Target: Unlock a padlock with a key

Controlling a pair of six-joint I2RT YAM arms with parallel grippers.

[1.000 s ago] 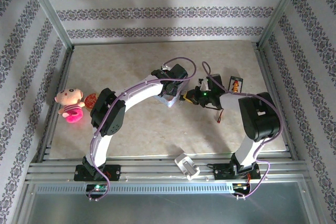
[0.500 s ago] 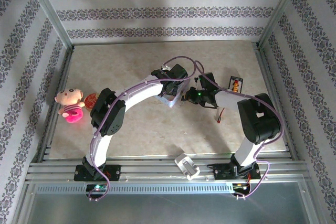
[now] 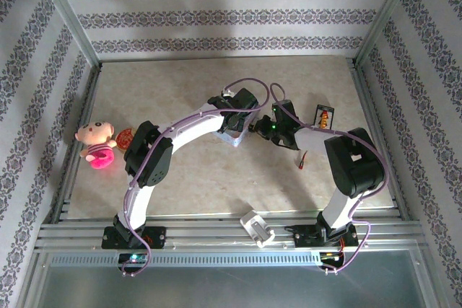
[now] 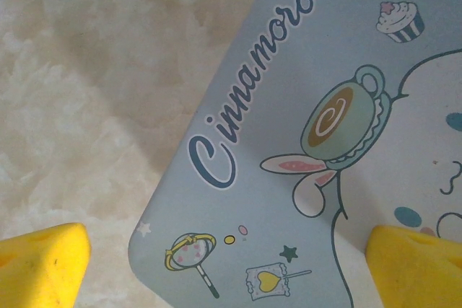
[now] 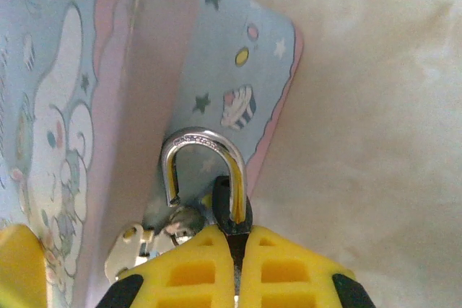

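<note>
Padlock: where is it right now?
In the right wrist view, the padlock is pinched in the right gripper, beside the blue tin, near its latch.

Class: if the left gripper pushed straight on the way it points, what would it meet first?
Probably the pale blue cartoon-printed tin, straight ahead of the left gripper and framed by its open jaws; how near is unclear.

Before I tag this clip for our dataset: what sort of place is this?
Probably a staged robot test cell, not a home: a metal frame boxes in the table, wallpaper panels stand as walls, and the left arm and right arm are bolted to its near rail.
</note>
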